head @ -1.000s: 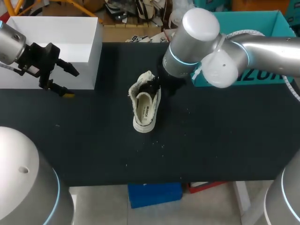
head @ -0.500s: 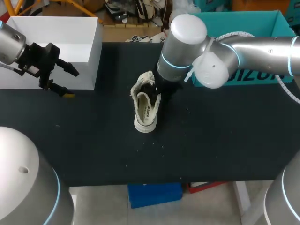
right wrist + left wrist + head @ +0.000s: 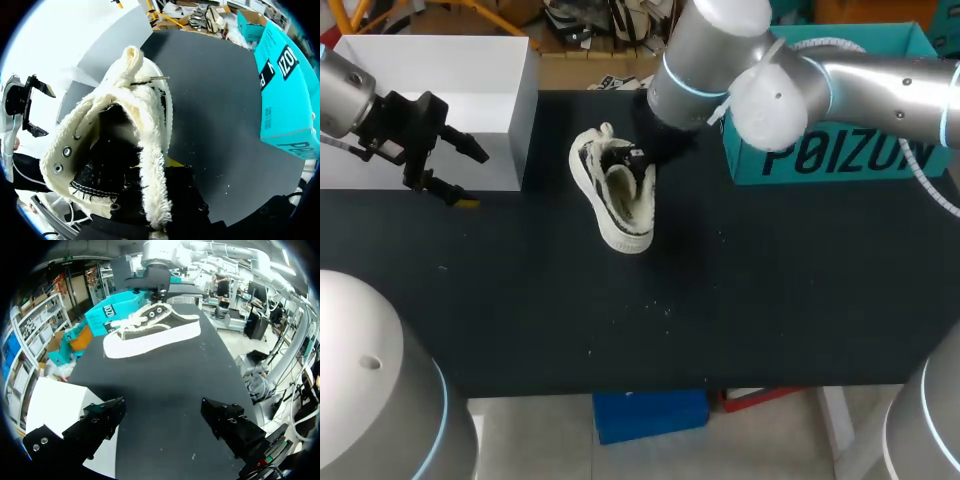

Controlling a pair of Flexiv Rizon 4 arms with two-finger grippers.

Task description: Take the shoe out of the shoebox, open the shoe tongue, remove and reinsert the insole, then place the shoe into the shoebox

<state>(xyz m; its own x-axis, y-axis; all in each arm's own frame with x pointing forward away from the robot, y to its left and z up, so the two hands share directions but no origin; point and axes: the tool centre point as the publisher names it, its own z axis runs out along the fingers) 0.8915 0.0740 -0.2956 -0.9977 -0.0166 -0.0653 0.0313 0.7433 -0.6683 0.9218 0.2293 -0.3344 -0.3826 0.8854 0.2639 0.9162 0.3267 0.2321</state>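
A cream canvas shoe with thick fleecy lining, metal eyelets and a pale rubber sole is held tilted to one side above the middle of the black desk. It is between a white box and a teal box, heel toward the near edge. The right gripper pinches the shoe's fleecy side wall near the eyelets, one finger inside the dark interior and the other outside, with a yellow tip just beside the lining. The left gripper hangs well apart from the shoe, in front of the white box. Its fingers are spread wide and hold nothing.
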